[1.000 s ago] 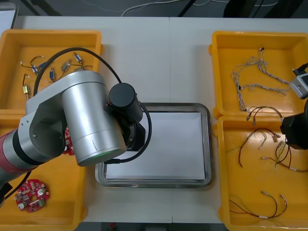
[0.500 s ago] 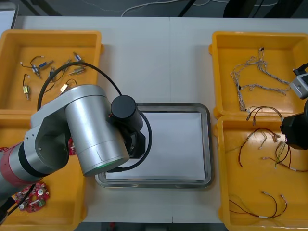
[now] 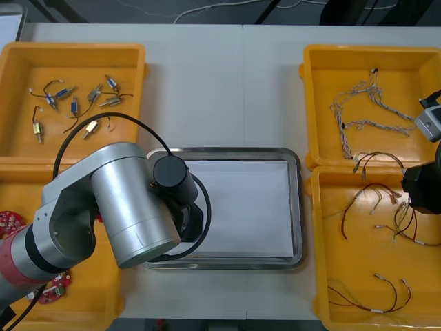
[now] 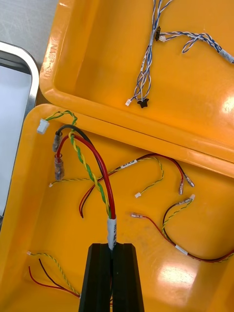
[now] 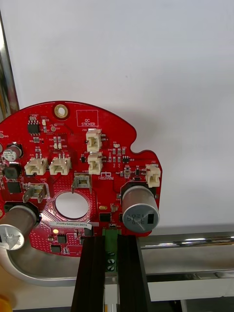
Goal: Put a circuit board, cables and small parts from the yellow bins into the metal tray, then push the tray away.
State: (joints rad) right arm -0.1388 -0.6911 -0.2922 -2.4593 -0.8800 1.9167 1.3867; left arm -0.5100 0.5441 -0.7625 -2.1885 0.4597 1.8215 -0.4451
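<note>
Front view: the silver left arm (image 3: 117, 207) has slid back toward the robot's side of the light desk (image 3: 220, 83) over the last second. The small metal parts (image 3: 72, 103) in the far-left yellow plastic bin (image 3: 21, 55) now lie uncovered, and the arm's bulk hangs over the near-left corner of the shiny metal tray with a white inside (image 3: 298, 207). The tray itself has not shifted, and other round red boards (image 3: 9, 222) remain in the near-left yellow bin (image 3: 86, 303). The right arm waits unmoved at the right edge, above the near-right yellow bin (image 3: 365, 258). Right wrist view: the right pincer (image 4: 112, 246) is pinched on the white sleeve of a red, black and yellow-green cable bundle (image 4: 100, 170). The bundle rises from the fingers above that bin's floor, where other loose cables lie. Left wrist view: the left pincer (image 5: 110, 241) grips the round red circuit board (image 5: 80, 175) by a green connector at its edge. Most of the board is over the tray's white inside, with its held edge above the near rim; I cannot tell whether it touches the sheet. The pull-back seems to have brought the board over its drop place, so letting go looks like the next step. The cable appears ready to follow, while the small parts and the push are still to do.
</note>
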